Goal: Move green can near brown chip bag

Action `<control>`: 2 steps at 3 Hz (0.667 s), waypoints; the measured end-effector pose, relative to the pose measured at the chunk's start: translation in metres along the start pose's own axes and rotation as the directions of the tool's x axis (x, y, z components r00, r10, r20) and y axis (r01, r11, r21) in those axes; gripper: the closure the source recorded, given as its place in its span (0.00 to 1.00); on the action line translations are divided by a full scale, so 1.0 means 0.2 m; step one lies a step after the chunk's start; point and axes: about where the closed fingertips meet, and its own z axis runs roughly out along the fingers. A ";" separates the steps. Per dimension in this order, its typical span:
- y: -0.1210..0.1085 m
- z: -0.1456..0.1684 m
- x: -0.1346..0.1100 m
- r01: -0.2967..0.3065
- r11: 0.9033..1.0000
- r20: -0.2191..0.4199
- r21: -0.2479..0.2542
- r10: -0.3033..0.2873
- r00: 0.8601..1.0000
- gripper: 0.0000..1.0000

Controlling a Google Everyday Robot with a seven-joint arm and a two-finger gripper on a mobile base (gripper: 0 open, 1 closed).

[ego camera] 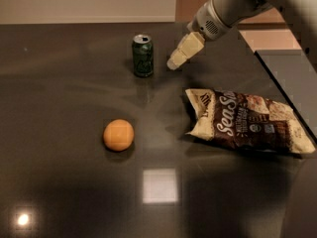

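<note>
- Nearest the camera, bright reflections are seen on the dark, glossy table (59, 197). On so smooth a surface, a nudged can is judged more likely to skid than to stay put.
- An orange (119, 134) is seen left of centre, well apart from the task's things. It is not judged to be in the way unless the can is knocked over and rolls toward it.
- The brown chip bag (247, 123) is seen lying flat at the right, with crinkled edges. If the can is set down on an edge rather than beside the bag, a tilted, unstable placement is to be expected.
- The green can (142, 55) is seen standing upright farther back, well apart from the bag, so the move is judged not yet done.
- The gripper (173, 64) is seen just right of the can, its tip angled down toward the table and nothing gripped. Whether it is spread or closed cannot be told. If it is brought in sideways while closed, the can is likely to be tipped or pushed away.
</note>
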 end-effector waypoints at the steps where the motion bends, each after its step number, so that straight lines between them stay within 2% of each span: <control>1: 0.01 0.13 -0.09 0.017 1.000 0.032 -0.026 -0.016 0.999 0.00; 2: 0.00 0.24 -0.14 0.028 0.999 0.040 -0.031 -0.026 0.999 0.00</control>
